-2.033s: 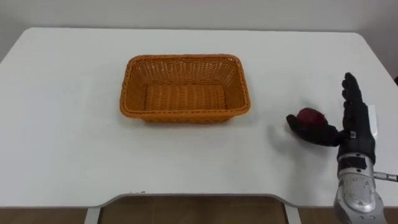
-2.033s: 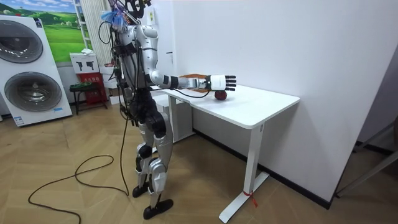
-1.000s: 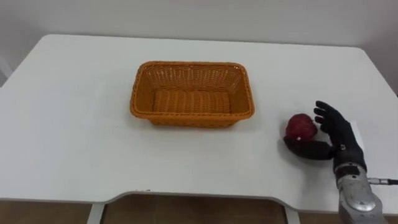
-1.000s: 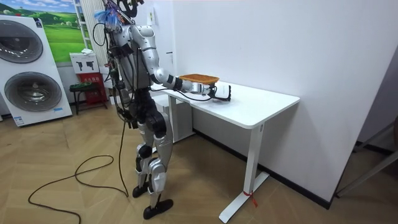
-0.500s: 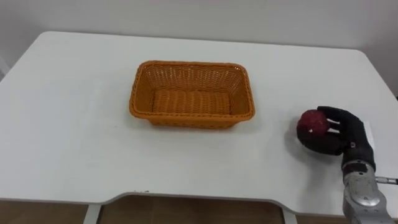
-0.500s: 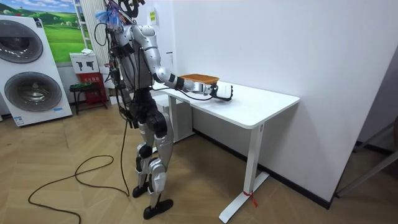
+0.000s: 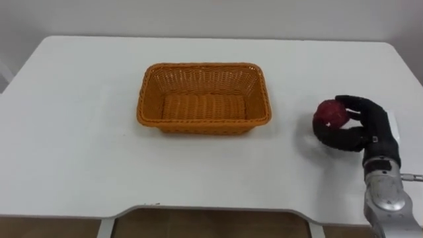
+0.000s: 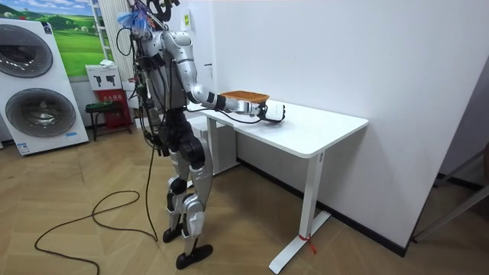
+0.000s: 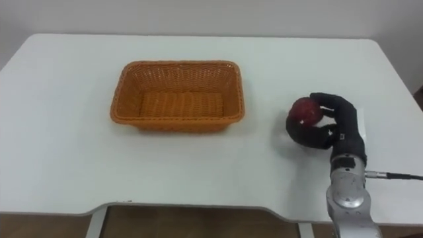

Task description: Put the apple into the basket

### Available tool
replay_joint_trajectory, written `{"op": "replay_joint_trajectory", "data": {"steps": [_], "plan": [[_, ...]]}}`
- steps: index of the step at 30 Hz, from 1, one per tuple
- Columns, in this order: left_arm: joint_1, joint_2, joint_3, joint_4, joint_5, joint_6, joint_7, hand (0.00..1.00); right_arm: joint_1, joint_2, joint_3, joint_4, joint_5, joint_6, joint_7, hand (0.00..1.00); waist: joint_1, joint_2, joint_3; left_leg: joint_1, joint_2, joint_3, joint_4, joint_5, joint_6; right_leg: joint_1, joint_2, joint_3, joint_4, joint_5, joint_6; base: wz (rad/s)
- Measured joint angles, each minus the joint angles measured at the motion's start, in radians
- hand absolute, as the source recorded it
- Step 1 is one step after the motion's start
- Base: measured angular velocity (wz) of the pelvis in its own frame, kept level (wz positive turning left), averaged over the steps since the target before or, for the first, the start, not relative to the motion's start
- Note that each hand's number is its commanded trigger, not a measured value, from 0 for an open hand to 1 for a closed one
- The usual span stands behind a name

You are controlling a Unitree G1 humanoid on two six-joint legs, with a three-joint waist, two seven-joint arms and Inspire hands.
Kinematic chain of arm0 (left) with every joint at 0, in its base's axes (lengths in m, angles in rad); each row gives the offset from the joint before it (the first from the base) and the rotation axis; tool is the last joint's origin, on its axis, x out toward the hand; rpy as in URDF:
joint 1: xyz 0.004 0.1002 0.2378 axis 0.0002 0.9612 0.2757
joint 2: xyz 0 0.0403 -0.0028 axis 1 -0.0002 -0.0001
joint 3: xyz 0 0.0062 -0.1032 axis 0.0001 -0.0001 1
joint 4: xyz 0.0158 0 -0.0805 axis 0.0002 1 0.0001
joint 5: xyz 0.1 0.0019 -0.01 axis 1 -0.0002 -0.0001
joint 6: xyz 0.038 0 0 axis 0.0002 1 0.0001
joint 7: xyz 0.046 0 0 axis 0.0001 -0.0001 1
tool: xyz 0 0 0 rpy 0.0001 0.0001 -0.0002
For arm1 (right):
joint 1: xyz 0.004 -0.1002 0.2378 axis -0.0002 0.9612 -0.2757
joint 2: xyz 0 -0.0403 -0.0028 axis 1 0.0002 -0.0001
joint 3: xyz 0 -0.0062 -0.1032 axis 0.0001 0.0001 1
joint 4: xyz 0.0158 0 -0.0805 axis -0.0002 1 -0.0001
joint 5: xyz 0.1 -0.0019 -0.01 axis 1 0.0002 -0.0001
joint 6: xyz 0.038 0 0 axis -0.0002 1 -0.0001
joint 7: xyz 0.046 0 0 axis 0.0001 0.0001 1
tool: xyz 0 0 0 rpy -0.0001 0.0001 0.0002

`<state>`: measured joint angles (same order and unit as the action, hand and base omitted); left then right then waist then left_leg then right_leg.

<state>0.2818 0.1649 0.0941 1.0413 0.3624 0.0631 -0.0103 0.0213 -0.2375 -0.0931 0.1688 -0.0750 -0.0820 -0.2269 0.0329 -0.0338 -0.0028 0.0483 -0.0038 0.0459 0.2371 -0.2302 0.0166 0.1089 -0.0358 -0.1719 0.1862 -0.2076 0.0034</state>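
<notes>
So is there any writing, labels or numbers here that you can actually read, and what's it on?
No readable text.
Wicker basket, apple, right hand, white table: nothing printed that I can see.
White sign beside the washing machine: dark marks, too small to read.
Washing machine front: small label, too small to read.

Woven wicker basket (image 7: 204, 96), smooth table (image 7: 79, 152)

Count, all views | apple (image 7: 330, 112): one | basket (image 7: 203, 124): one | table (image 7: 79, 132): one | right hand (image 7: 362, 135): one | round washing machine doors (image 8: 50, 111): two | poster (image 8: 76, 42) on the wall: one
</notes>
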Motion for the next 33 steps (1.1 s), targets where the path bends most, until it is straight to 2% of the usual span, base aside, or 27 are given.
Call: {"op": "replay_joint_trajectory", "data": {"steps": [3, 8, 11, 12, 13, 14, 15, 22, 27, 33], "plan": [[-0.007, 0.0, -0.001, 0.0, -0.009, -0.007, 0.001, 0.0, 0.001, 0.0, 0.033, -0.102, 0.011, -0.005, 0.009, 1.0, 0.002, -0.005, 0.0039, 0.0, 0.002, 0.003, 0.001, 0.0, 0.0, 0.0, 0.001, 0.002, -0.001, 0.0, 0.0, -0.01], [-0.011, -0.001, -0.039, 0.0, -0.001, -0.026, 0.003, 0.0, 0.012, 0.0, 0.126, -0.232, 0.003, -0.009, 0.093, 1.0, 0.004, 0.003, 0.0096, -0.012, 0.004, 0.008, 0.0, 0.0, 0.0, -0.01, 0.002, 0.007, 0.004, 0.0, 0.0, -0.01], [-0.016, -0.007, -0.041, 0.004, 0.002, -0.026, 0.003, 0.0, 0.012, 0.0, 0.159, -0.264, -0.021, -0.008, 0.152, 1.0, 0.006, 0.008, 0.0086, -0.024, 0.004, 0.009, 0.001, -0.001, -0.001, -0.022, 0.003, 0.007, 0.006, 0.001, -0.001, 0.0], [-0.017, -0.012, -0.041, 0.01, 0.002, -0.026, 0.003, 0.0, 0.012, 0.0, 0.165, -0.274, -0.032, -0.008, 0.166, 1.0, 0.016, 0.013, 0.0069, -0.026, 0.004, 0.009, 0.001, -0.001, -0.001, -0.025, 0.003, 0.008, 0.008, 0.001, 0.0, -0.07], [-0.026, -0.014, -0.044, 0.024, 0.002, -0.027, 0.003, 0.0, 0.011, 0.0, 0.174, -0.281, -0.034, -0.008, 0.173, 0.93, 0.031, 0.017, 0.0063, -0.026, 0.005, 0.014, 0.0, -0.001, 0.0, -0.029, 0.003, 0.009, 0.012, 0.001, 0.0, -0.06], [-0.031, -0.014, -0.047, 0.034, 0.002, -0.027, 0.003, 0.0, 0.009, -0.001, 0.181, -0.283, -0.034, -0.008, 0.177, 0.25, 0.035, 0.018, 0.006, -0.026, 0.006, 0.015, 0.0, 0.0, -0.001, -0.03, 0.003, 0.008, 0.013, 0.001, 0.0, -0.05], [-0.041, -0.014, -0.059, 0.05, 0.002, -0.026, 0.003, 0.0, 0.008, 0.0, 0.195, -0.291, -0.036, -0.008, 0.188, 0.0, 0.045, 0.021, 0.0061, -0.026, 0.006, 0.014, 0.0, 0.0, -0.001, -0.031, 0.003, 0.007, 0.014, 0.001, 0.0, 0.0], [-0.058, -0.013, -0.081, 0.061, 0.001, -0.025, -0.001, 0.0, 0.006, 0.014, 0.317, -0.35, -0.08, -0.004, 0.271, 0.0, 0.06, 0.021, 0.0044, -0.029, 0.005, 0.007, -0.003, 0.0, -0.001, -0.032, 0.003, 0.004, 0.014, 0.001, 0.0, 0.03], [-0.058, -0.013, -0.089, 0.061, 0.001, -0.025, -0.002, 0.0, 0.003, 0.036, 0.326, -0.352, -0.084, -0.003, 0.298, 0.0, 0.06, 0.017, 0.0033, -0.03, 0.005, 0.006, -0.003, 0.0, -0.001, -0.032, 0.003, 0.004, 0.013, 0.001, 0.0, 0.0], [-0.067, -0.014, -0.109, 0.062, 0.001, -0.025, -0.002, 0.0, 0.003, 0.042, 0.326, -0.352, -0.084, -0.003, 0.314, 0.0, 0.055, 0.015, 0.0054, -0.041, 0.005, 0.006, 0.001, 0.001, -0.001, -0.04, 0.003, 0.003, 0.014, 0.001, 0.0, 0.0]]}}
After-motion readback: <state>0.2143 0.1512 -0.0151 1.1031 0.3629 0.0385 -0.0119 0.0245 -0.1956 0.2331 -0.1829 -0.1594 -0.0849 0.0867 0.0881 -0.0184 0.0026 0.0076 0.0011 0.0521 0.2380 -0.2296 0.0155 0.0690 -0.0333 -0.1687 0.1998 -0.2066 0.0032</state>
